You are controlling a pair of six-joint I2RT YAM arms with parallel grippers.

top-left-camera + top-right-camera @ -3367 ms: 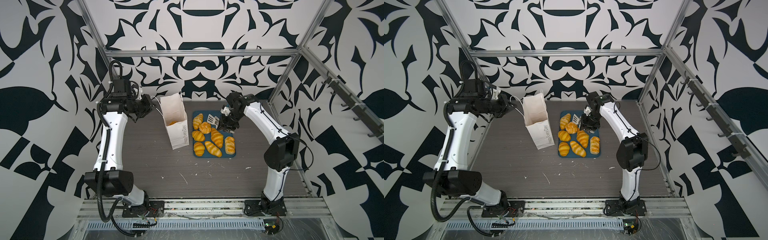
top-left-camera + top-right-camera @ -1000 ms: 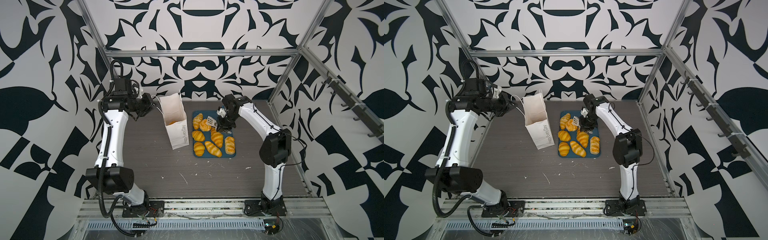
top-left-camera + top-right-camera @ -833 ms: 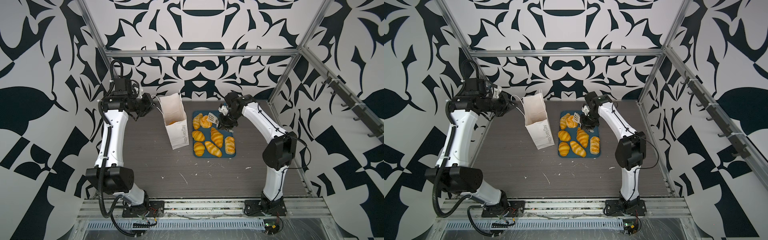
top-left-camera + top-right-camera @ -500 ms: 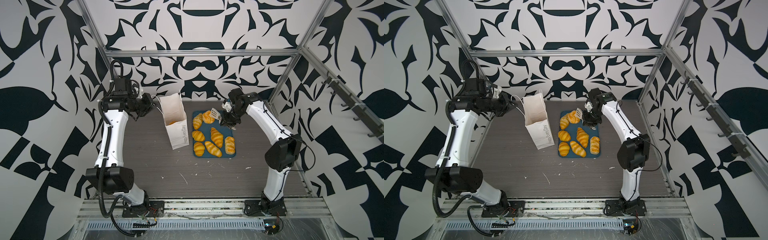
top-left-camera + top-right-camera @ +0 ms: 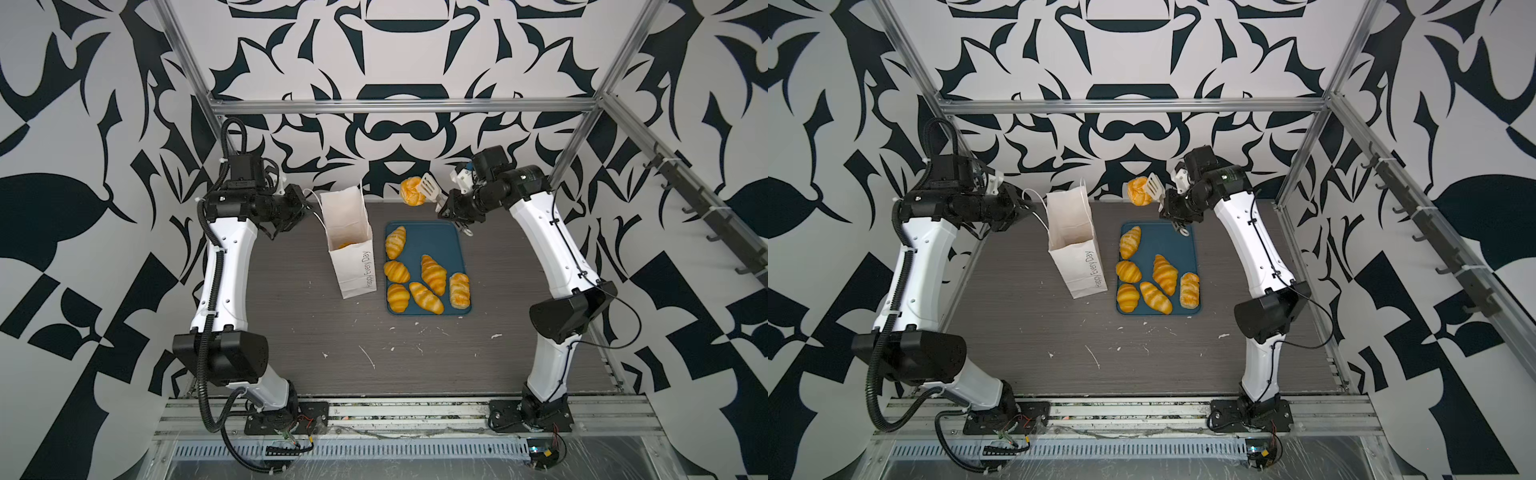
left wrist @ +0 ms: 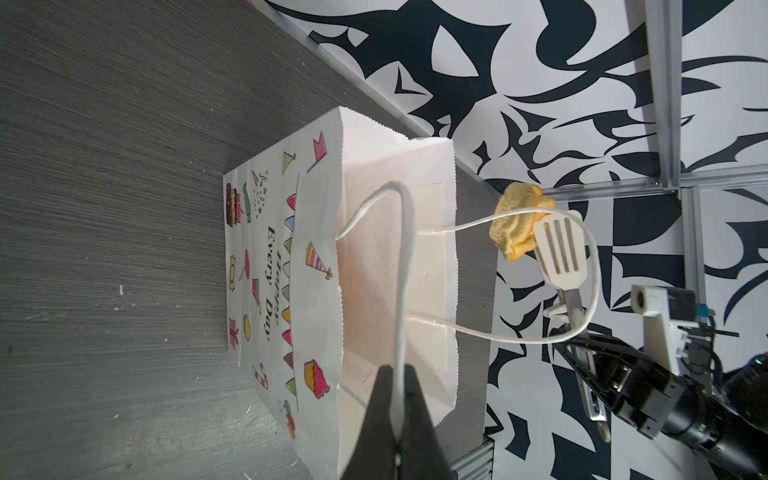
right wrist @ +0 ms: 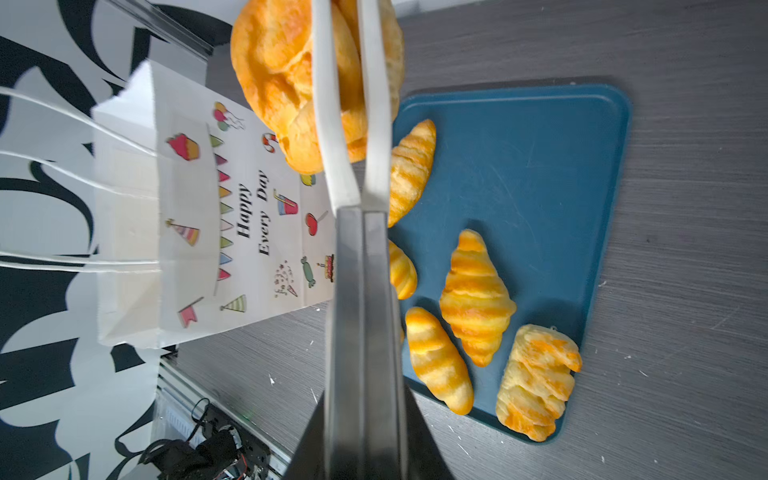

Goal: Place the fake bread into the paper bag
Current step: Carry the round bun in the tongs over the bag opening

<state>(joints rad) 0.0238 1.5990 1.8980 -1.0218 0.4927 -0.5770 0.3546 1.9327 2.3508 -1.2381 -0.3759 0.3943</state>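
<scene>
The paper bag (image 5: pixel 349 249) (image 5: pixel 1077 249) stands upright and open left of the blue tray (image 5: pixel 436 241). My left gripper (image 5: pixel 305 208) (image 6: pixel 397 374) is shut on one white cord handle (image 6: pixel 401 257) and holds it out to the left. My right gripper (image 5: pixel 449 206) (image 7: pixel 363 409) is shut on white-tipped metal tongs (image 5: pixel 430 189) (image 7: pixel 357 270). The tongs pinch the round bun (image 5: pixel 411 191) (image 5: pixel 1138 191) (image 7: pixel 282 70) in the air, beyond the tray's far edge and right of the bag's mouth. Several croissants (image 5: pixel 433 274) and a plaited loaf (image 5: pixel 459 290) lie on the tray. One orange piece (image 5: pixel 347 246) shows inside the bag.
The patterned back wall and a metal frame rail (image 5: pixel 399 106) stand close behind the bag and bun. White crumbs (image 5: pixel 368 357) are scattered on the grey table nearer the front. The bag's second cord handle (image 6: pixel 590 266) loops toward the tongs.
My right arm has lifted the bun off the tray with the tongs and carried it up and toward the back. The left arm and the bag have stayed still.
</scene>
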